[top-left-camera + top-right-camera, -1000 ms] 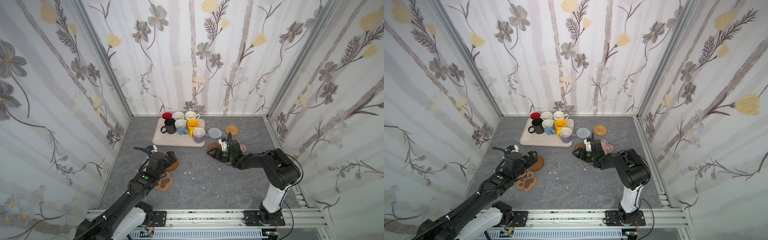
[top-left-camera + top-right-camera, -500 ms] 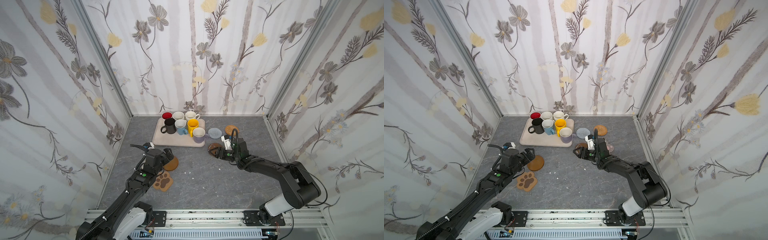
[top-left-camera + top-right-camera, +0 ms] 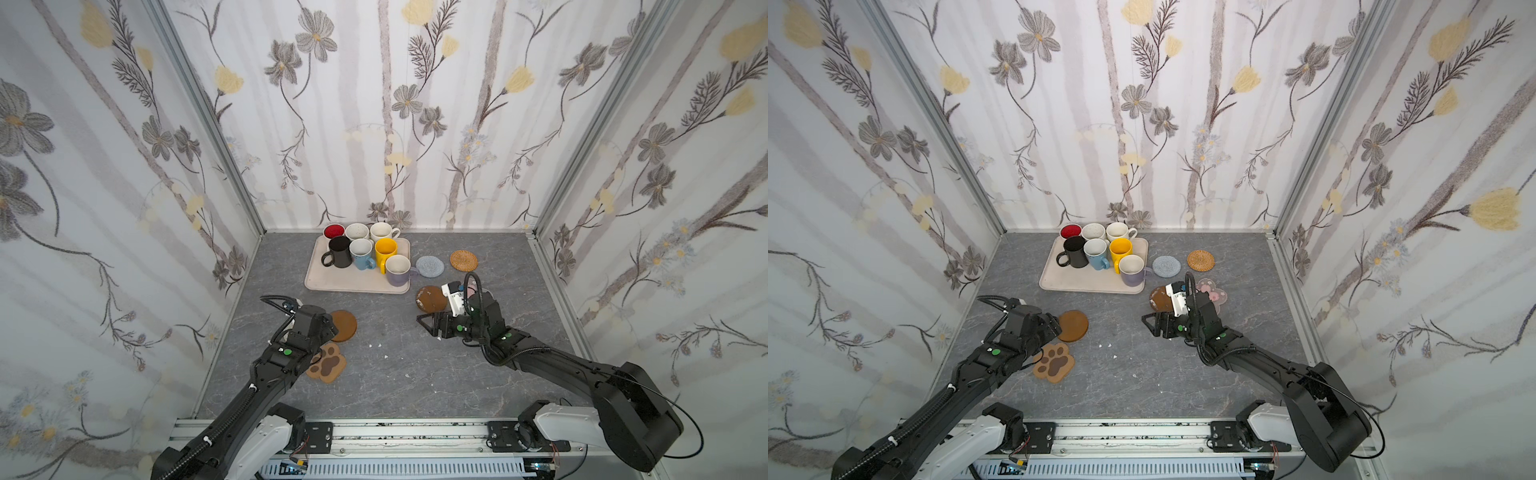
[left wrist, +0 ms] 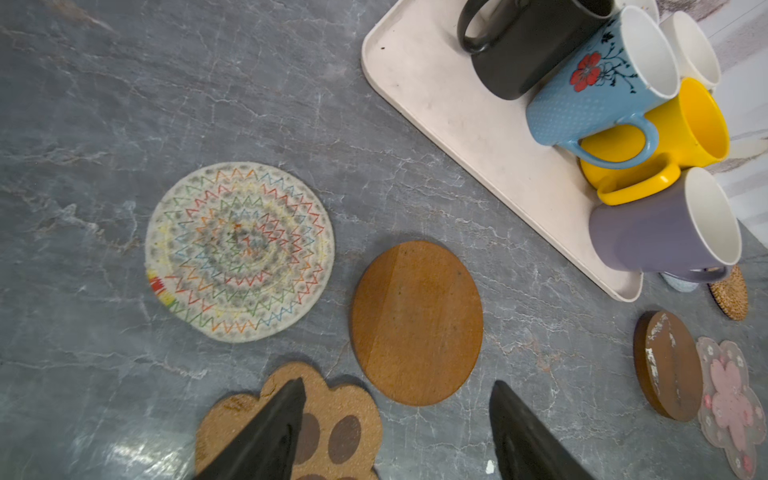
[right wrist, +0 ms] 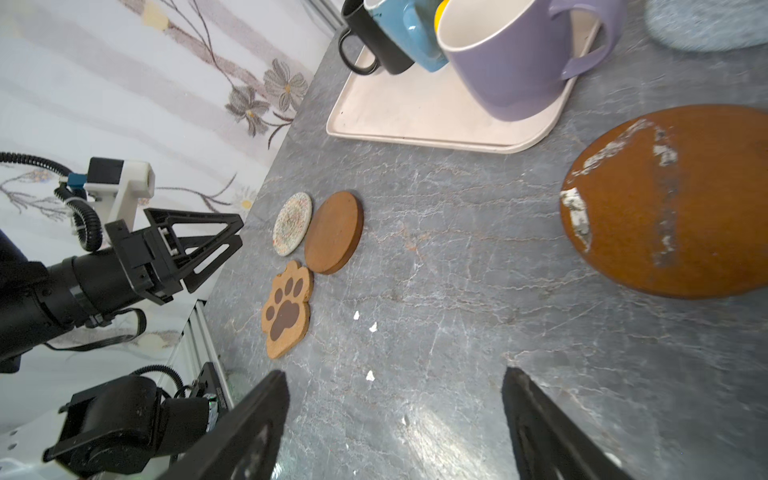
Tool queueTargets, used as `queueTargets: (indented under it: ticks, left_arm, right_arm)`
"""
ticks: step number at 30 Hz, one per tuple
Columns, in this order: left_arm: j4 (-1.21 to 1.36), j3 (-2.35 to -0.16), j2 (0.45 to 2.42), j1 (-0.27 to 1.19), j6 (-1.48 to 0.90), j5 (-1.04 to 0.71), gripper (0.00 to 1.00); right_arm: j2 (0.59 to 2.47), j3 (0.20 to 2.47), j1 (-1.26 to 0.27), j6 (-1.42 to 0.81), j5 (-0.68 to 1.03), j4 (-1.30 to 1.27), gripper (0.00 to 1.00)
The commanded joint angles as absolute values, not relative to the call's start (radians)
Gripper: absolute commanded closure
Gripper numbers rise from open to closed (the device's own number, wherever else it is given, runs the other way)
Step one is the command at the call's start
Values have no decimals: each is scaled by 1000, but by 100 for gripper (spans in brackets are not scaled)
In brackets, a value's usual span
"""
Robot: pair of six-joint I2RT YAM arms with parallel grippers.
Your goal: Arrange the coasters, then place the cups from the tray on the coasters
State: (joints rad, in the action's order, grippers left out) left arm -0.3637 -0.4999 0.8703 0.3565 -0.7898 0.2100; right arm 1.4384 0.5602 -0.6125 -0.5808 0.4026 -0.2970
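All seven mugs are bunched handle-to-handle at the far end of the beige tray [image 3: 332, 282], at 12 o'clock on the grey marbled tabletop [image 3: 395, 374]. No cup is out yet, so I'd call this the coaster-sorting part.

The left tool [image 4: 397, 386] is spread and empty, hanging over the near edge of a smooth amber wooden disc [image 3: 344, 325]. The cork paw-print coaster [image 3: 328, 365] sits at the disc's 7 o'clock. A whitish round one with rainbow zigzag stitching [image 4: 239, 251] lies close by, hidden under the arm in both top views.

The right tool [image 5: 395, 372] is also spread, holding nothing, low over bare stone. At its 12 o'clock are a scuffed amber disc [image 3: 430, 298] and, just beside that, a clear pink-flower mat [image 3: 1212, 291]. The blue crochet [image 3: 429, 266] and woven rattan [image 3: 464, 260] rounds lie at the tray's 3 o'clock.

My guess is the two clusters are one per arm. The left three look too tight for handled mugs.
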Motion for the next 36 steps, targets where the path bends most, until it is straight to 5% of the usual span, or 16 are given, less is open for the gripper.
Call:
queueTargets:
  ticks: [1, 14, 23, 36]
  left_arm:
    - [-406, -481, 840, 356, -841, 244, 31]
    - [-352, -387, 800, 352, -901, 251, 42]
    - [-227, -512, 1091, 309, -769, 196, 13]
    - [-101, -568, 1282, 189, -727, 128, 8]
  right_arm:
    - [1472, 583, -634, -555, 425, -268, 18]
    - [1642, 687, -751, -600, 440, -285, 22]
    - [1611, 701, -750, -615, 376, -269, 22]
    - [1605, 694, -699, -604, 362, -265, 21]
